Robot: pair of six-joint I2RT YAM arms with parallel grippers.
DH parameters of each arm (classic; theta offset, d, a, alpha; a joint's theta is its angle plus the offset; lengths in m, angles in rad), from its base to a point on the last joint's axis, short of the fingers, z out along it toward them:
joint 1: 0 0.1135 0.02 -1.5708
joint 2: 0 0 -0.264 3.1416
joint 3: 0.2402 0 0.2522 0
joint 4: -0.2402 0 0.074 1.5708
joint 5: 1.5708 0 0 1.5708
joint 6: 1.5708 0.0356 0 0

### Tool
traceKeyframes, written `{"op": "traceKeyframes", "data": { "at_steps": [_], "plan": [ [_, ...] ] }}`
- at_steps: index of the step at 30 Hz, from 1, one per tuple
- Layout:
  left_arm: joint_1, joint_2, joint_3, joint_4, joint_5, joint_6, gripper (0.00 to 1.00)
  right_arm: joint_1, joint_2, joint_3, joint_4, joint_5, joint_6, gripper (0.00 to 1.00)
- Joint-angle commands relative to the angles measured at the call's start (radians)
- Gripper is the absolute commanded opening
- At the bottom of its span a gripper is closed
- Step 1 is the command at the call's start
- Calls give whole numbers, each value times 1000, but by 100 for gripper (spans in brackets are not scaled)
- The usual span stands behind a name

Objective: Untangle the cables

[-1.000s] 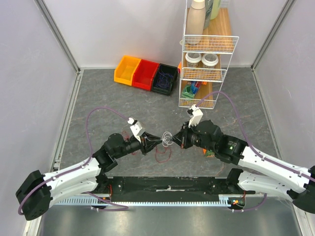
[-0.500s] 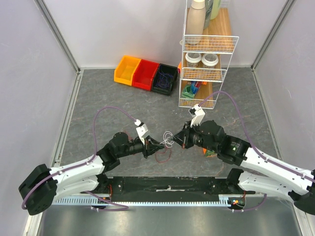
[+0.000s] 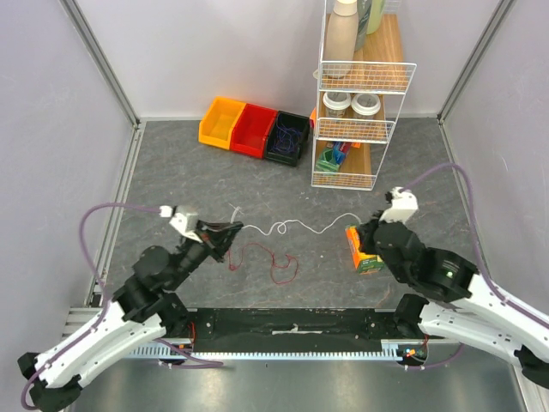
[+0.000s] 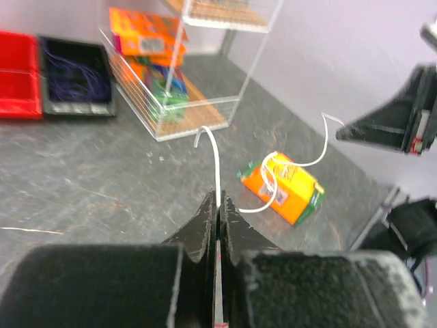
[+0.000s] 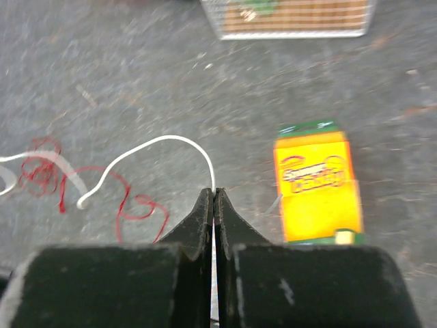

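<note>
A white cable hangs stretched in wavy loops between my two grippers. My left gripper is shut on its left end, seen in the left wrist view with the white cable rising from the tips. My right gripper is shut on the other end; in the right wrist view the white cable curves away to the left. A red cable lies loose in loops on the table below, also in the right wrist view. Dark blue cables lie in the black bin.
An orange carton lies on the table under my right gripper. Yellow, red and black bins stand at the back. A white wire rack with jars and bottles stands at the back right.
Both arms have pulled apart from the middle, left arm going left and right arm going right. The white cable has stretched out between them and the red cable now lies on the table.
</note>
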State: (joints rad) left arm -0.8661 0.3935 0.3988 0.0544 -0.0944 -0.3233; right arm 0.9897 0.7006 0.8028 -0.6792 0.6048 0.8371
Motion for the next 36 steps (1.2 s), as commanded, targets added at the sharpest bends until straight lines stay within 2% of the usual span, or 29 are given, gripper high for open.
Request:
{"op": "traceKeyframes", "data": {
  "at_steps": [1, 6, 10, 15, 20, 24, 28, 30, 33, 36],
  "plan": [
    [1, -174, 96, -292, -218, -50, 2, -3, -113, 29, -145, 248, 40, 0],
    [-1, -286, 247, -482, -404, 18, 2, -2, -184, 26, -193, 300, 60, 0],
    [-1, -341, 363, -574, -511, 85, 2, -3, -234, 21, -207, 311, 54, 0],
    [-1, -381, 426, -617, -545, 90, 2, -2, -234, 6, -174, 273, 27, 0],
    [-1, -371, 431, -604, -510, 93, 2, -3, -219, -7, -114, 201, -45, 0],
    [-1, -257, 422, -541, -302, 95, 2, -3, -130, -16, 53, -67, -200, 0],
    [-1, -64, 356, -369, 167, 37, 2, -2, 55, 18, 185, -396, -277, 0],
    [1, 43, 327, -282, 316, -2, 2, -3, 143, 39, 223, -535, -302, 0],
    [-1, 187, 288, -141, 484, -28, 2, -3, 191, 49, 279, -657, -313, 0],
    [-1, 296, 256, -16, 550, -80, 2, -3, 200, 38, 351, -723, -294, 0]
  ]
}}
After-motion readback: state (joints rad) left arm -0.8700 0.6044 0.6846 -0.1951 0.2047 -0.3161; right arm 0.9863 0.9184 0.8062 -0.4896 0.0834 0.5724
